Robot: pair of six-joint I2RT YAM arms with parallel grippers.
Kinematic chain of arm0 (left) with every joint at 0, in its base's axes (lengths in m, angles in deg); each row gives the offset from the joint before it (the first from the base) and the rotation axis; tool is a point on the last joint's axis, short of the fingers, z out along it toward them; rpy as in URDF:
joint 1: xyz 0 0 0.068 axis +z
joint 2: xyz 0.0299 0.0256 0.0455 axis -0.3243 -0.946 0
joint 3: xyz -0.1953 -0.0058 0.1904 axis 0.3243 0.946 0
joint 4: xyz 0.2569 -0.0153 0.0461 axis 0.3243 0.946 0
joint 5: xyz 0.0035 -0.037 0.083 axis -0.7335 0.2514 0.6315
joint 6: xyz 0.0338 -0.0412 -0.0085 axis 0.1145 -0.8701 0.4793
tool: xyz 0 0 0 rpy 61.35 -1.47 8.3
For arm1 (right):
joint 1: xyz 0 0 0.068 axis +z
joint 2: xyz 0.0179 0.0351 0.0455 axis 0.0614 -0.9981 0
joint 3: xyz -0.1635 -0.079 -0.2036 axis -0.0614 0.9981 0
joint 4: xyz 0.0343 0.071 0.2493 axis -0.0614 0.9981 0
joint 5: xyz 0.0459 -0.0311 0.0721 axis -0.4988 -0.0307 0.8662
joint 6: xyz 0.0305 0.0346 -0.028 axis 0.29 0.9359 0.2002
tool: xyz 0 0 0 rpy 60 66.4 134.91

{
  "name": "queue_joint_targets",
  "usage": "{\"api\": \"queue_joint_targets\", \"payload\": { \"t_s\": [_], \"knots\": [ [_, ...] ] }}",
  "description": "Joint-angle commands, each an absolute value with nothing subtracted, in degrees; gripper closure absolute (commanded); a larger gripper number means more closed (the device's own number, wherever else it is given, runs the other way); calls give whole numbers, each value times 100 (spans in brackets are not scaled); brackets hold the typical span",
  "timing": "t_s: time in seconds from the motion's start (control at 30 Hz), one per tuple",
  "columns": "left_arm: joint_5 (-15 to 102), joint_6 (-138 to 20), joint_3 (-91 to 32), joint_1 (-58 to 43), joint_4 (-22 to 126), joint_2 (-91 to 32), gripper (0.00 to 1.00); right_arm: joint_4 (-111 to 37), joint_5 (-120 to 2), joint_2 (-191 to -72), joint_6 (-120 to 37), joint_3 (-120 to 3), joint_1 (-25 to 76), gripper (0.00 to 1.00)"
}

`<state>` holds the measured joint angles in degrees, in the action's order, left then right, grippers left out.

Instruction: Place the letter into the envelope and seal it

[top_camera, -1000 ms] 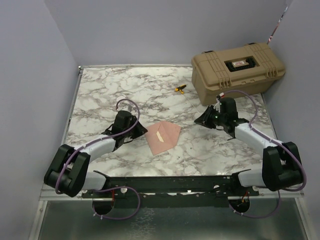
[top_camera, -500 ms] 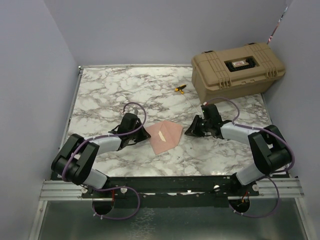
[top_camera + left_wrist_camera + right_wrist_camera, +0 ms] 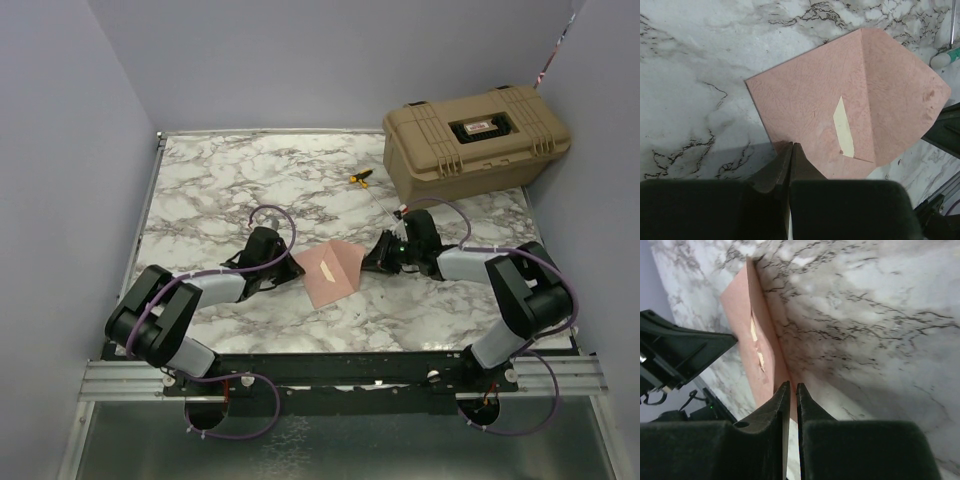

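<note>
You are working over a white marble-patterned table (image 3: 200,190) boxed in by plain lavender walls (image 3: 60,150). Left of centre, your left gripper (image 3: 291,268) has its fingers pressed fully together at the left edge of the envelope (image 3: 330,275), which lies near the middle of the table with a pale strip (image 3: 844,127) on its face. On the envelope's right, your right gripper (image 3: 370,263) is closed to a thin slit, and its fingertips push against the flap. Farther back sit a small yellow-and-black object (image 3: 359,178) and, at the far right, a tan hard case (image 3: 475,140).

The left fingertips cover the paper's edge, so you cannot tell whether they pinch it or only press on it. Whether the letter is inside the envelope you cannot tell either.

A second ago both grippers stood clear of the envelope, the right one well off toward the case. Both have since moved in and closed, and the envelope's right side now looks lifted.
</note>
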<state>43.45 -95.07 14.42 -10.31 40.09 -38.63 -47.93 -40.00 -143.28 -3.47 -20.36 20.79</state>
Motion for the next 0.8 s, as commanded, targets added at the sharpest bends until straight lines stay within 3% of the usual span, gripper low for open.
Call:
{"api": "queue_joint_targets", "payload": {
  "t_s": [0.0,0.4,0.77],
  "knots": [
    [4660,-9453,1549,-1088,4570,-4123,100,-6044,-3049,-14540,-35,-1757,2113,87],
    [4647,-9591,1617,-1105,4455,-4192,100,-5865,-3081,-14998,-292,-2239,2476,88],
    [4630,-9621,1621,-1105,4440,-4112,100,-4267,-4971,-15070,-1265,-3036,3266,88]
  ]
}}
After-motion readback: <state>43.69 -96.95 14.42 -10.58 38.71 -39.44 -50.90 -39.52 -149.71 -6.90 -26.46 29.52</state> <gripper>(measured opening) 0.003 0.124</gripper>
